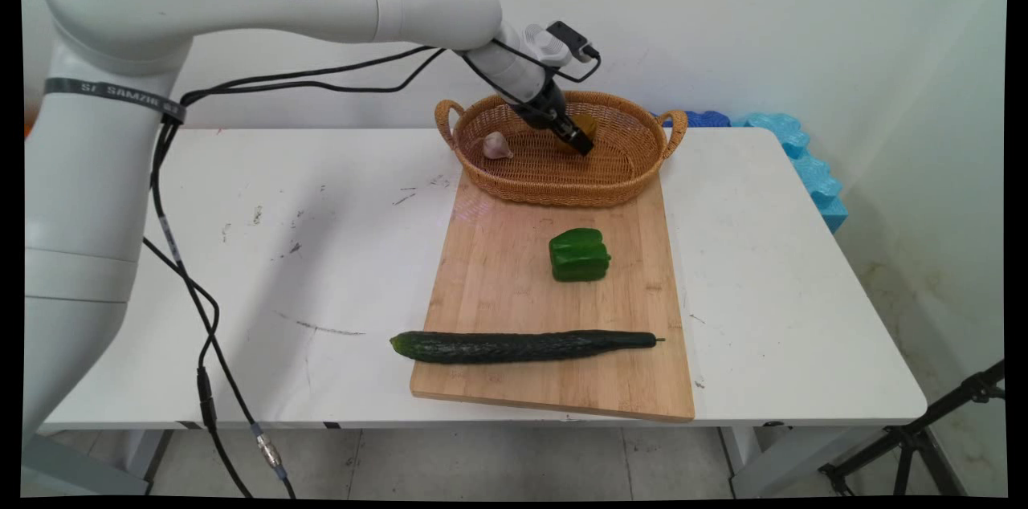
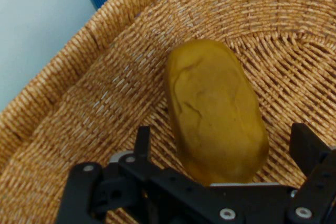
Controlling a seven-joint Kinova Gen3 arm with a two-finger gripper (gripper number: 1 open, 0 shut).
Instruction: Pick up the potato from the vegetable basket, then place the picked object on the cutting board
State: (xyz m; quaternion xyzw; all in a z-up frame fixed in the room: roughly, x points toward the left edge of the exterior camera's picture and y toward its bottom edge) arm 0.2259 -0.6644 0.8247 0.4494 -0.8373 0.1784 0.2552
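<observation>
My gripper (image 1: 580, 141) reaches down into a woven wicker basket (image 1: 554, 196) at the back of the table. A yellow-brown potato (image 2: 212, 114) lies on the basket floor (image 2: 294, 40) between the two black fingers (image 2: 143, 140). The gripper (image 2: 222, 132) is open, with a gap showing on each side of the potato. In the main view the potato (image 1: 585, 124) is mostly hidden behind the hand. A garlic bulb (image 1: 496, 144) lies in the left part of the same basket, apart from the gripper.
A wooden cutting board (image 1: 498, 268) lies in front of the basket, with a green bell pepper (image 1: 578, 254) in its middle and a long cucumber (image 1: 522, 345) across its near end. Blue foam pieces (image 1: 803, 164) sit at the table's back right corner.
</observation>
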